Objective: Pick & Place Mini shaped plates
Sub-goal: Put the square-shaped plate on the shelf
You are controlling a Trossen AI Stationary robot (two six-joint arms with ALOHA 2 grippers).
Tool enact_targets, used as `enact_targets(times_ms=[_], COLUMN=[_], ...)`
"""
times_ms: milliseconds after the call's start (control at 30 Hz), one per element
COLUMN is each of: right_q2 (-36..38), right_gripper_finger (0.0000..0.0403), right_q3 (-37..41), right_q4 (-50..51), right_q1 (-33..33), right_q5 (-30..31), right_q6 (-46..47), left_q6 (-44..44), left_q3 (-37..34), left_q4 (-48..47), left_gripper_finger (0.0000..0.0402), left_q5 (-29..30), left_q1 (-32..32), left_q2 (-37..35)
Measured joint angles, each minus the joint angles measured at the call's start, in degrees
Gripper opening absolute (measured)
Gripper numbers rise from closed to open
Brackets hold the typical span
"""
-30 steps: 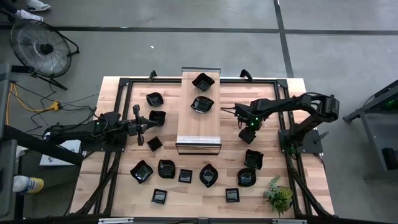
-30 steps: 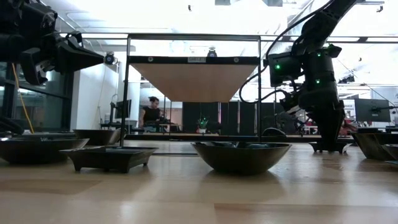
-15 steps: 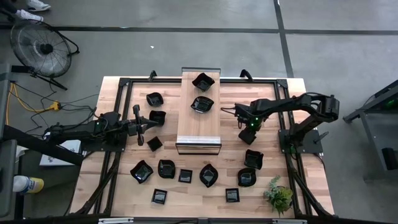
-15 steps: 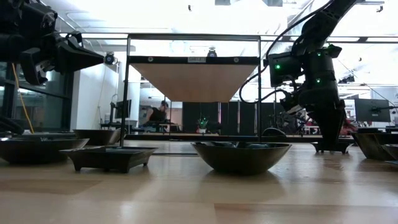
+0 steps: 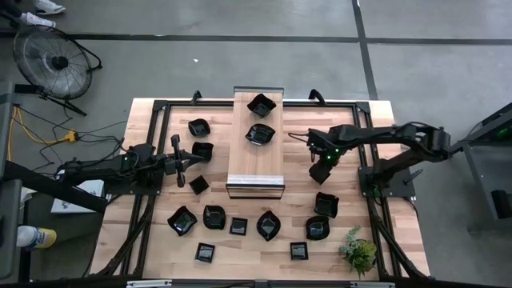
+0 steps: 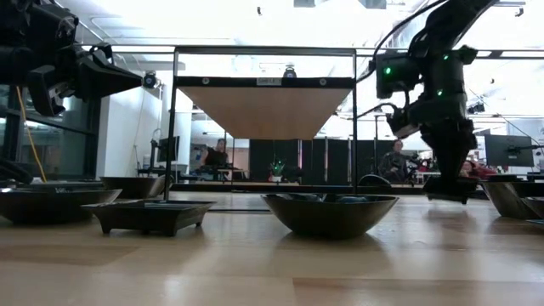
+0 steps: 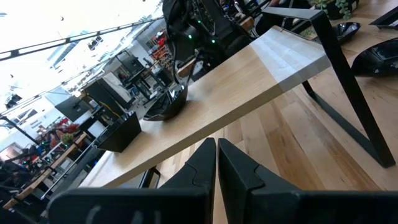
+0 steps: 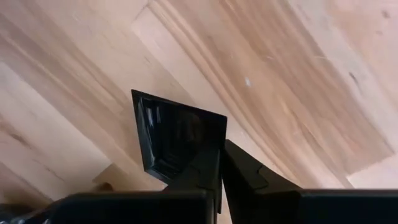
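My right gripper (image 5: 320, 169) stands right of the raised wooden shelf (image 5: 256, 164) and is shut on a small black square plate (image 8: 174, 140), which shows low over the table in the low view (image 6: 450, 194). My left gripper (image 5: 181, 160) is shut and empty, left of the shelf, above the table; its fingers lie together in the left wrist view (image 7: 216, 163). Two black plates (image 5: 261, 105) (image 5: 260, 134) rest on the shelf top. Several more black plates rest on their bases on the table, near the front (image 5: 269, 225) and at the left (image 5: 199, 127). My right gripper pinches the square plate's rim (image 8: 210, 144) between its two fingers, on one side near a corner. The fingers come from above, pointing down. The plate hangs about level below them, a little clear of the table.
The shelf's black frame legs (image 6: 173, 127) stand mid-table. A small green plant (image 5: 358, 252) stands at the front right corner. Plates (image 5: 326, 204) (image 5: 318, 228) lie just nearer than my right gripper. Bare wood lies between the shelf and the right arm's base (image 5: 376, 180).
My right gripper has risen a little with the square plate, which stood on the table and now hangs just clear of it. The right arm has stretched out toward the table's right edge at its elbow.
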State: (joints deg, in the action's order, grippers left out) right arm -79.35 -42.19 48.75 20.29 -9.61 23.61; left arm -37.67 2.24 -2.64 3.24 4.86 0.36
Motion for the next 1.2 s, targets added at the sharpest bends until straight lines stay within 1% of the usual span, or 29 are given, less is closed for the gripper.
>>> enact_targets(times_ms=[167,367,567,1000,1100,1200], right_q2=[5.9,13.9,19.0,19.8,18.5,16.2], right_gripper_finger=[0.0003,0.0008,0.0005,0.0006,0.0008,0.0008], right_q3=[0.0,0.0,-0.1,-0.1,-2.2,-6.4], right_q4=[0.7,-0.3,-6.2,-21.4,-21.4,-20.0], right_q1=[0.0,-0.1,-0.8,-6.5,-7.5,-8.1], right_q5=[-0.5,-2.1,-5.4,-6.3,-6.3,-6.3], right_q6=[2.8,9.5,17.7,30.5,31.8,31.6], left_q6=[0.0,0.0,0.0,0.0,0.0,0.0], left_q3=[0.0,0.0,0.0,0.0,0.0,0.0], left_q4=[0.0,0.0,0.0,0.0,0.0,0.0], left_gripper_finger=[0.0012,0.0012,0.0012,0.0012,0.0012,0.0012], left_q5=[0.0,0.0,0.0,0.0,0.0,0.0], left_q1=[0.0,0.0,0.0,0.0,0.0,0.0], left_q2=[0.0,0.0,0.0,0.0,0.0,0.0])
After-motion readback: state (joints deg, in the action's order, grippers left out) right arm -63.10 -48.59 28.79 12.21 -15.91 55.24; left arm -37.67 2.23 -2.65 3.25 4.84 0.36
